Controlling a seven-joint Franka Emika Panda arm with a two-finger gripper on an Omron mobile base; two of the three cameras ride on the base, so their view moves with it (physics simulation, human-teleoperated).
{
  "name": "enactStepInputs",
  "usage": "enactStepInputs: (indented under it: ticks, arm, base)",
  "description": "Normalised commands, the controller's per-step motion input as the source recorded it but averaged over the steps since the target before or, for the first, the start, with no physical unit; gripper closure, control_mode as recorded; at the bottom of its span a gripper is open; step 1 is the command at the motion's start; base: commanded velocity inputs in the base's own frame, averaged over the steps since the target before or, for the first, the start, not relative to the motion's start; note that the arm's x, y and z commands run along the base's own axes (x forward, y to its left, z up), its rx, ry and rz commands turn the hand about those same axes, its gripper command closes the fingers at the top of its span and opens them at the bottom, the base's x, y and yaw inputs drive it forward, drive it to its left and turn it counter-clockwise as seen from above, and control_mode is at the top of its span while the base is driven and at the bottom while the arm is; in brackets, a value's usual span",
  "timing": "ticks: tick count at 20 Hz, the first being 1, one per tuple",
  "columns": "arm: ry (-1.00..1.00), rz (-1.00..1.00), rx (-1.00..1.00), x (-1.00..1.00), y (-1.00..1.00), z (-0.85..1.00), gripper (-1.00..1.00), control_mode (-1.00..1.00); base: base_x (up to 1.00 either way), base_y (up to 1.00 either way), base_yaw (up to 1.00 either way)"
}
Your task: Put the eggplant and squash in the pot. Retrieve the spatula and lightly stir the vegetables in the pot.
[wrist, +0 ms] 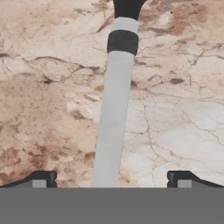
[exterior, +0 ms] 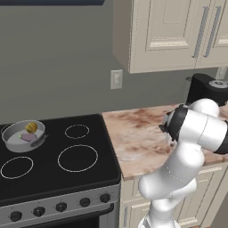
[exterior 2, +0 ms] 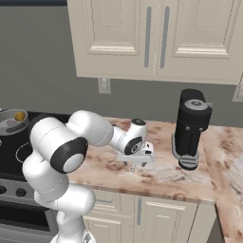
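Seen from the left base: pot [exterior: 23, 136] on the rear left burner of the black stove [exterior: 67, 178], holding the squash [exterior: 30, 128] and the eggplant [exterior: 27, 137] side by side; elbow of the arm blocking the marbled surface [exterior: 133, 138] to the right. Seen from the right base: jaws [exterior 2: 134, 163] hanging low over that surface, well to the right of the pot, with a black coffee machine [exterior 2: 191, 127] standing further right. Seen from the hand: spatula [wrist: 114, 109] lying flat on the surface, pale grey handle running up between the two fingertips [wrist: 41, 179] to a black collar and a dark head at the top edge. Jaws spread wide, one tip on each side of the handle, neither touching it. Spatula on the surface, apart from the pot.
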Motion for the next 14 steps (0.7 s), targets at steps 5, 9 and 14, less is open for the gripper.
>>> enactStepInputs:
  ticks: [5,9,14]
  arm:
    - [0.0,0.0,0.0,0.0,0.0,-0.25,-1.0,-1.0]
    - [0.0,0.0,0.0,0.0,0.0,-0.22,-1.0,-1.0]
    - [0.0,0.0,0.0,0.0,0.0,-0.1,-1.0,-1.0]
  base:
    - [0.0,0.0,0.0]
    - [0.0,0.0,0.0]
    - [0.0,0.0,0.0]
